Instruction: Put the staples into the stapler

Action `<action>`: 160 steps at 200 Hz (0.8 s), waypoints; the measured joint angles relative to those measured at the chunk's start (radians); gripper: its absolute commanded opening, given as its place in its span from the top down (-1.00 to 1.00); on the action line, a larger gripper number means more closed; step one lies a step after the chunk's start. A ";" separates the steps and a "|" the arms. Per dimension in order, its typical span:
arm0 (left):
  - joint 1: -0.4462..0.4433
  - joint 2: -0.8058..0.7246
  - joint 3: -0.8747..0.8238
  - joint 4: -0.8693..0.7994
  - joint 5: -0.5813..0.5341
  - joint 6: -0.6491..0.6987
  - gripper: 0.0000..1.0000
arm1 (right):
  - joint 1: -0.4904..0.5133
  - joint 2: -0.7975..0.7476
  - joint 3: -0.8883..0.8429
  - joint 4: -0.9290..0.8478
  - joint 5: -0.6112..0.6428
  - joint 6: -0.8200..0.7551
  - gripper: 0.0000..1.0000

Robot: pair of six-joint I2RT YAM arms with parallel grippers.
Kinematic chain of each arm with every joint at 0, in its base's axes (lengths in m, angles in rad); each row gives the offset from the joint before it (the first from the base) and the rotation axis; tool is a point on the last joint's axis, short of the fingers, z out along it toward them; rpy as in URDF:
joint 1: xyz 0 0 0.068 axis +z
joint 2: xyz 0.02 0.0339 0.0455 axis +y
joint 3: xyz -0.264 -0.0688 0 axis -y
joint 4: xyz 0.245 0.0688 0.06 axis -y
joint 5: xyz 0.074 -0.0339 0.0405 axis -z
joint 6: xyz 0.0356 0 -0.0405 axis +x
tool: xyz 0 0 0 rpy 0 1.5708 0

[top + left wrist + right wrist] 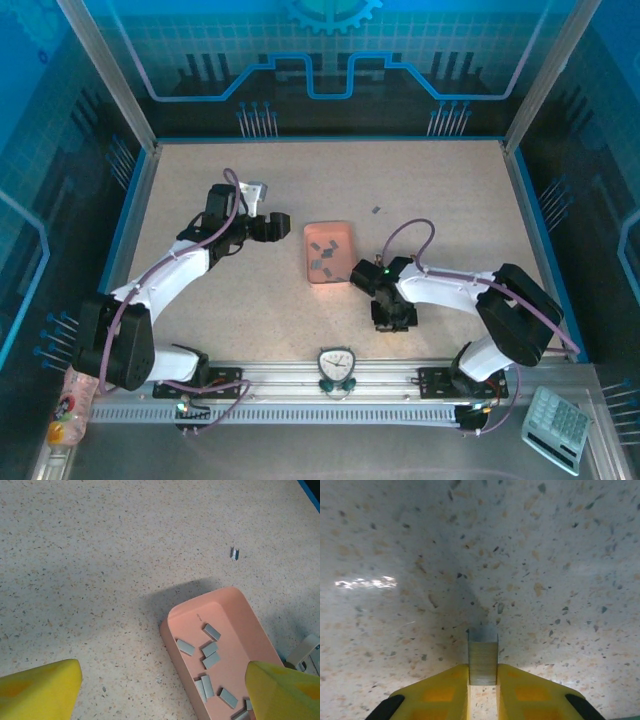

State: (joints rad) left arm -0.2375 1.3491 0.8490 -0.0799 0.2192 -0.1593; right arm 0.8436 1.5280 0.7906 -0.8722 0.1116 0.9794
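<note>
Several grey staples (210,660) lie loose in the pink tray (330,232), which sits mid-table. My left gripper (162,675) hovers open just left of the tray (180,640), yellow fingers (45,685) wide apart and holding nothing; from above it (274,226) is level with the tray's far end. My right gripper (483,672) is shut on one strip of staples (483,657), held close over the speckled tabletop; in the top view it (392,316) is to the right of the tray's near end. I cannot make out a stapler with certainty.
One stray staple strip (376,210) (235,553) lies on the table beyond the tray's far right corner. A pale grey object (306,652) pokes in right of the tray; I cannot tell what it is. A small clock (336,364) stands on the front rail.
</note>
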 measured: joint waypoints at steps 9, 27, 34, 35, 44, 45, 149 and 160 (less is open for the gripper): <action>0.000 0.000 0.000 0.001 0.003 0.000 -0.72 | 0.000 -0.002 -0.005 0.007 -0.002 0.002 0.58; 0.000 0.000 0.000 0.003 0.006 0.000 -0.72 | -0.002 -0.002 -0.005 0.011 -0.008 0.000 0.45; 0.000 0.000 0.000 0.004 0.007 0.000 -0.72 | -0.005 -0.002 -0.005 0.009 -0.008 -0.002 0.37; 0.000 0.000 0.000 0.004 0.007 0.000 -0.72 | -0.006 -0.002 -0.004 0.009 -0.008 0.001 0.36; 0.000 0.000 -0.001 0.004 0.007 0.000 -0.72 | -0.010 -0.002 -0.002 0.006 -0.008 -0.006 0.33; 0.000 0.000 -0.001 0.004 0.007 0.000 -0.72 | -0.011 -0.002 -0.001 0.005 -0.008 -0.009 0.32; 0.000 0.000 -0.001 0.006 0.007 0.000 -0.71 | -0.086 -0.010 0.036 0.010 -0.013 -0.064 0.36; 0.000 0.000 -0.001 0.007 0.007 0.000 -0.71 | -0.087 -0.008 0.036 0.011 -0.015 -0.064 0.37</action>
State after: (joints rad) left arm -0.2375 1.3491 0.8482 -0.0731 0.2260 -0.1593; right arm 0.7563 1.5200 0.8268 -0.8612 0.0963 0.9150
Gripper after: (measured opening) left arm 0.858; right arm 0.322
